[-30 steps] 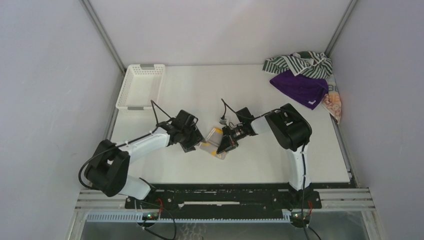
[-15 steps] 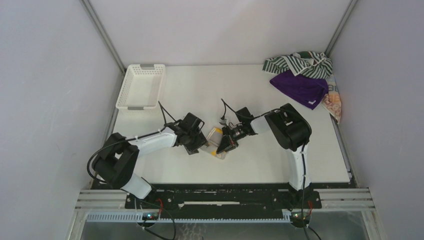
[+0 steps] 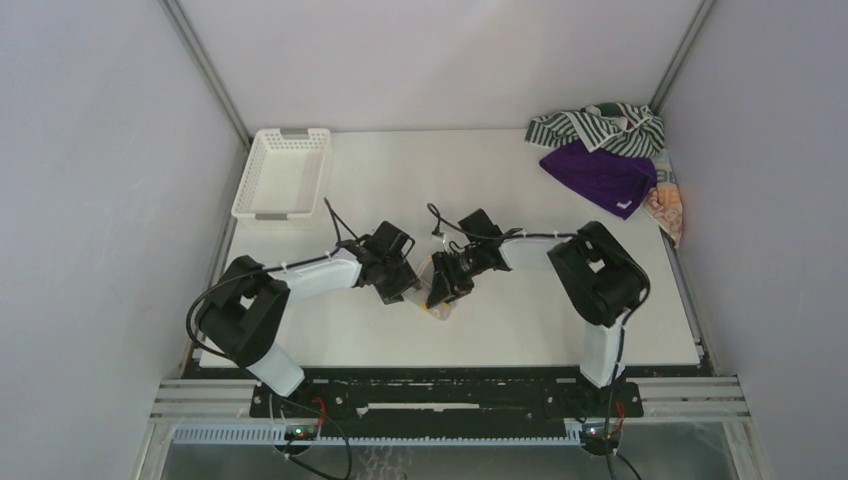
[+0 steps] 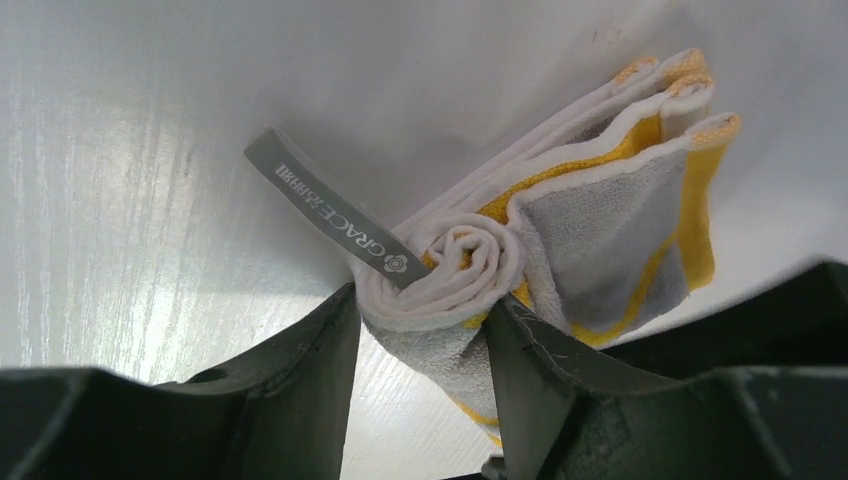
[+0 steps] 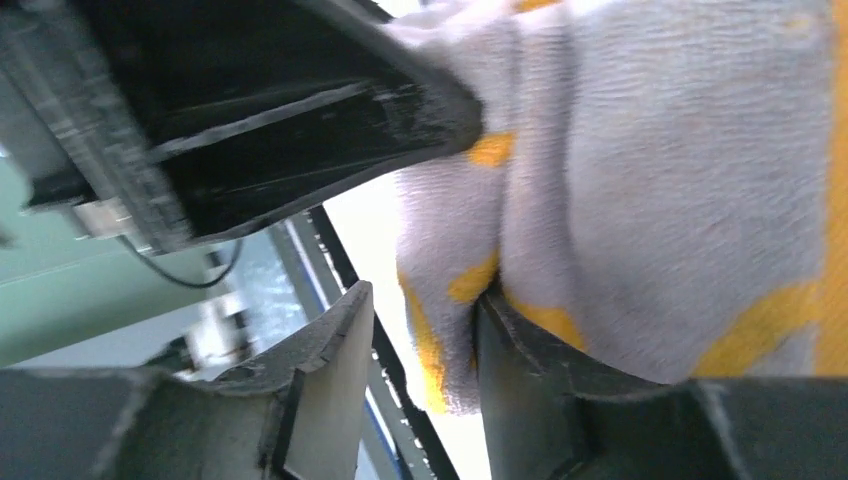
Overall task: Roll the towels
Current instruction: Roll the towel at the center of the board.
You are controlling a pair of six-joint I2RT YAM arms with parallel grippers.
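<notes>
Left pincer (image 4: 420, 312) is clamped on the rolled end of the small yellow-and-white terry towel (image 4: 600, 215), a dark finger pressed against each side of the spiral! A grey woven label (image 4: 325, 212) pokes out beside it. Right pincer (image 5: 415, 315) meets it head-on, jaws apart: the cloth's edge lies against one finger and the other stands clear. The roll sits mid-way across the white table (image 3: 520, 310). In the far right corner, the green-and-white striped towel (image 3: 595, 128), solid purple towel (image 3: 600, 178) and orange patterned towel (image 3: 668, 205) are heaped together. The white plastic lattice basket (image 3: 283, 172) waits far left.
</notes>
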